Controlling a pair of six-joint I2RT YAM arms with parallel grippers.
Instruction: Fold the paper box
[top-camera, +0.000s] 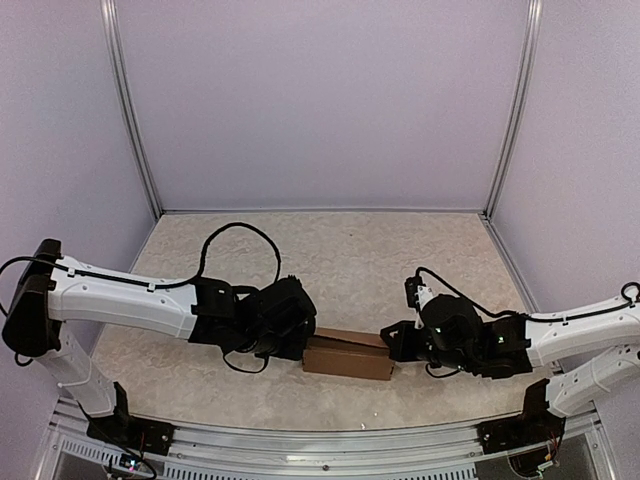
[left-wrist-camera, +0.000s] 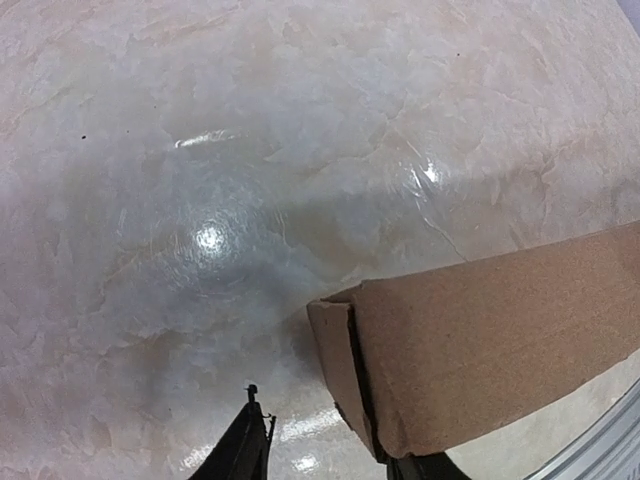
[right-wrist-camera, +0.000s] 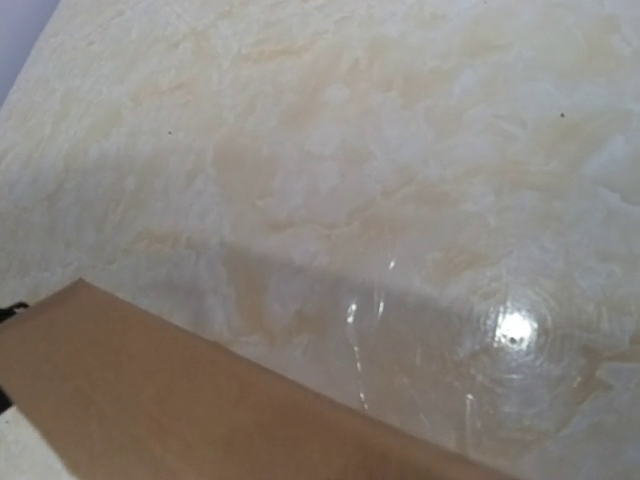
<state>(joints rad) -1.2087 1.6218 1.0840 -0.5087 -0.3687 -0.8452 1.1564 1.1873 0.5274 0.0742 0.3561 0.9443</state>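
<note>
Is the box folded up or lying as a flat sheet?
Folded: the box sits as an oblong with top and side faces showing; the left wrist view shows its end closed.

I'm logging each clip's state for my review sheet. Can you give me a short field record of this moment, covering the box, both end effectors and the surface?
box: box, plain brown cardboard, folded into an oblong, lying on the table between the two arms
box left end: flap edge visible, slightly gapped
left end effector: left end effector at the box's left end, open, one finger clear of the cardboard
right end effector: right end effector at the box's right end, shut; can't tell if it grips the cardboard
table: table, pale, marbled, glossy
</note>
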